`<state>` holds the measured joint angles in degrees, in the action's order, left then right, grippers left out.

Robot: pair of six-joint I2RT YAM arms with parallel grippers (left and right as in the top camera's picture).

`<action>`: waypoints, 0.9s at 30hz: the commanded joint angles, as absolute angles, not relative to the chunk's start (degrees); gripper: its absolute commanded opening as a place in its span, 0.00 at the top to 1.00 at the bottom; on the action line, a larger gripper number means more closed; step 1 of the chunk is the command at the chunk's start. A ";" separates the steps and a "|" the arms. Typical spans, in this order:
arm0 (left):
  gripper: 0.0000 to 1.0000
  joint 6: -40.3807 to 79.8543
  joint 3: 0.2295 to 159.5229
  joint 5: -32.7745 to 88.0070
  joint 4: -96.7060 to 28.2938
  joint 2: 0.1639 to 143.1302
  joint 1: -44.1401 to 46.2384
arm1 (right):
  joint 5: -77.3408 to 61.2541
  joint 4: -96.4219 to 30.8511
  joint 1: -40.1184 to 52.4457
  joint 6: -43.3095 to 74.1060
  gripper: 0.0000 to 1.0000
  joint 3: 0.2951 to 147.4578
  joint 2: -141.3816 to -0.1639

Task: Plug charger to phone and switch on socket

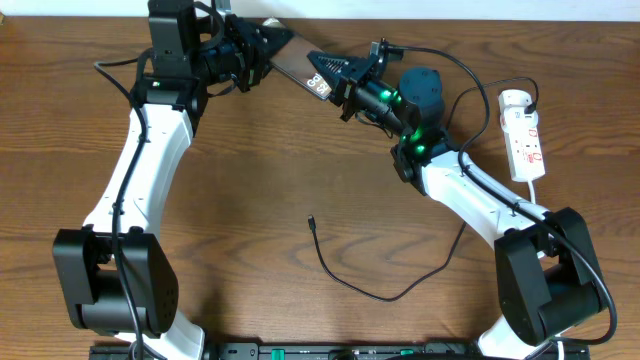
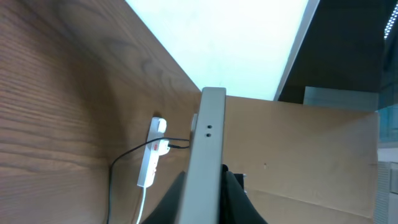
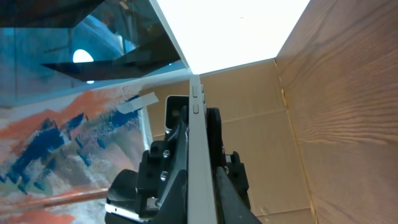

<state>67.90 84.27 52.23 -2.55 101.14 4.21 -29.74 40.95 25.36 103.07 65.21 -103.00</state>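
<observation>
Both grippers clamp the phone (image 1: 297, 62) near the table's (image 1: 250, 200) 12 o'clock edge, the left gripper (image 1: 262, 52) at its 10 o'clock end and the right gripper (image 1: 335, 82) at its 4 o'clock end. Its long axis runs 10 to 4. It looks rigid, glossy, probably slippery and breakable, so it is best pinched across the flat faces. The charger (image 1: 311, 222) tip lies loose toward 6 o'clock, and the socket (image 1: 522, 135) sits at 3 o'clock.

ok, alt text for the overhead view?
Both arms hold the phone between them near the table's far edge, left fingers on one end, right fingers on the other. The charger lies loose on the wood, its tip unplugged; the white socket sits at the right edge.
</observation>
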 commanded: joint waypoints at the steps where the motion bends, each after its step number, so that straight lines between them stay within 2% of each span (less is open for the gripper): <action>1: 0.92 66.98 85.19 55.05 -1.02 100.05 5.61 | -36.84 39.62 28.60 100.01 0.99 65.12 -102.78; 8: 0.93 66.98 85.19 54.81 -1.02 100.05 5.61 | -36.36 39.62 28.60 99.96 0.98 65.12 -102.78; 11: 0.93 66.96 85.19 54.83 -1.02 100.05 5.58 | -35.46 39.64 28.60 98.15 0.85 65.12 -102.78; 16: 0.92 66.92 85.19 54.85 -1.04 100.05 5.54 | -33.41 39.59 27.75 94.52 0.45 65.12 -102.78; 23: 0.93 63.94 85.19 54.83 -5.21 100.05 5.43 | -32.93 39.18 23.49 86.30 0.21 65.12 -102.78; 27: 0.93 60.88 85.19 54.83 -8.69 100.05 5.37 | -33.45 38.17 20.03 78.56 0.12 65.12 -102.78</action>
